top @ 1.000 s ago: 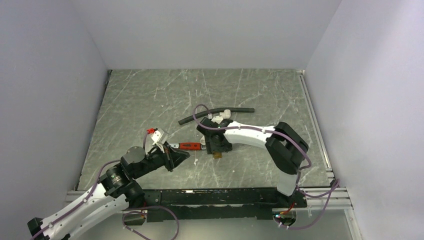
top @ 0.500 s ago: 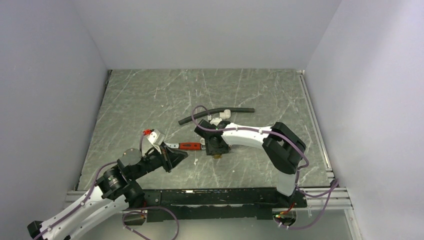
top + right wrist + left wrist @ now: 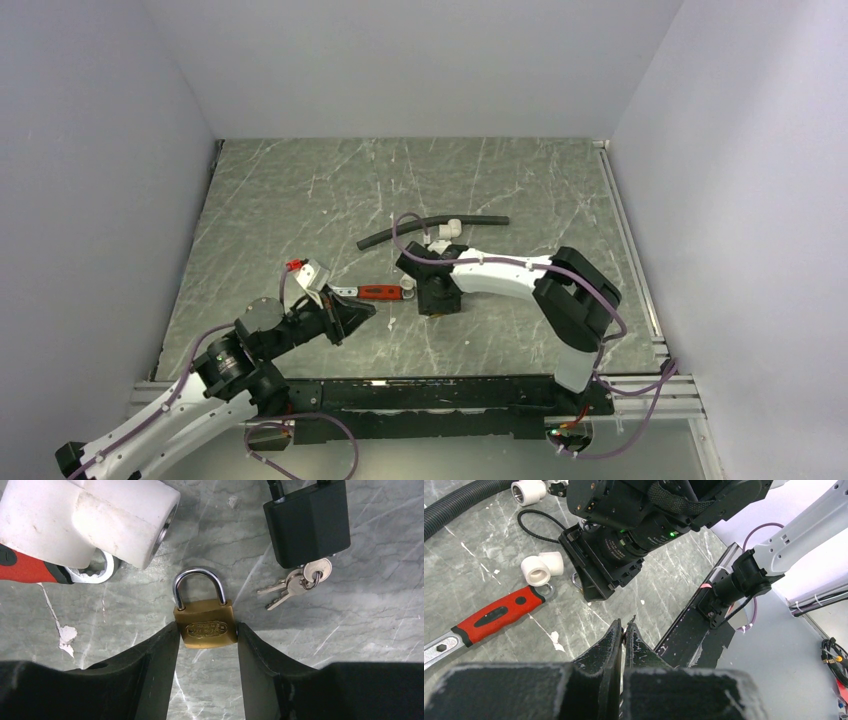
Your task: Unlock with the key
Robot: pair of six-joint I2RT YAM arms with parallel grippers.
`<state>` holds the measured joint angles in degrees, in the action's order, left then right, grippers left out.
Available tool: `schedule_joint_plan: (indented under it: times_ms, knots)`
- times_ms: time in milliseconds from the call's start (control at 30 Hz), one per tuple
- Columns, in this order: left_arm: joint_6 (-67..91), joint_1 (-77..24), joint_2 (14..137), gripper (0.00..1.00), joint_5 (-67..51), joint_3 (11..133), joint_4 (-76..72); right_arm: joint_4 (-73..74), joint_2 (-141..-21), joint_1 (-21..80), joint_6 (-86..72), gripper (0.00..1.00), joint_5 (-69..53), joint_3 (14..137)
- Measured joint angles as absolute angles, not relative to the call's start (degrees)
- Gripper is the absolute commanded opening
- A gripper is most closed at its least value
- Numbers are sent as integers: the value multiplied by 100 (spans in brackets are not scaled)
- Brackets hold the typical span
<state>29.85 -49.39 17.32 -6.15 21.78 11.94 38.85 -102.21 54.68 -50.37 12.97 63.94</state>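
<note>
Left wrist view, lowest in the frame: the left tool is clenched, its two black fingers pressed flat together. A thin grey sliver that looks to be the key sticks out at their tips, held above the grey marbled worktop.

Beyond it, to the lower left, lies one red-handled wrench beside a small white scrap. One white pipe elbow touches the ring end of the wrench. Farther up is a second white fitting, lying beside one black ribbed hose.

Right wrist view: at the bottom edge, the right tool stands about half open and straddles a brass padlock. One finger is at each side of the body. The padlock lies flat with its shackle closed and pointing up the frame.

There are two padlocks in all. The second, a black padlock, sits at the upper right, well apart from the brass one. A ring of three small silver keys lies at its lower edge.

As for writing, the brass body carries an oval stamped badge, but its letters are too small to read.
</note>
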Motion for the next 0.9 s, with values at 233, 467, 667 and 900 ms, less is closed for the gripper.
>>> schedule_joint_plan:
  times_ms: [233,467,667,900]
  knots:
    - [2989,-4939,1627,0,-615,2178,1208,3898,-10363,5415,-4919,54,1275,6565]
    - [3070,-4939,1632,0,-617,2176,1197,3898,-10383,5284,-4753,54,1275,6593]
    - [3074,-4939,1719,0,-617,2176,1190,3896,-10431,5223,-4545,48,1188,6692]
    - [3072,-4939,1723,0,-615,2176,1190,3894,-10495,5214,-4462,45,945,6724]
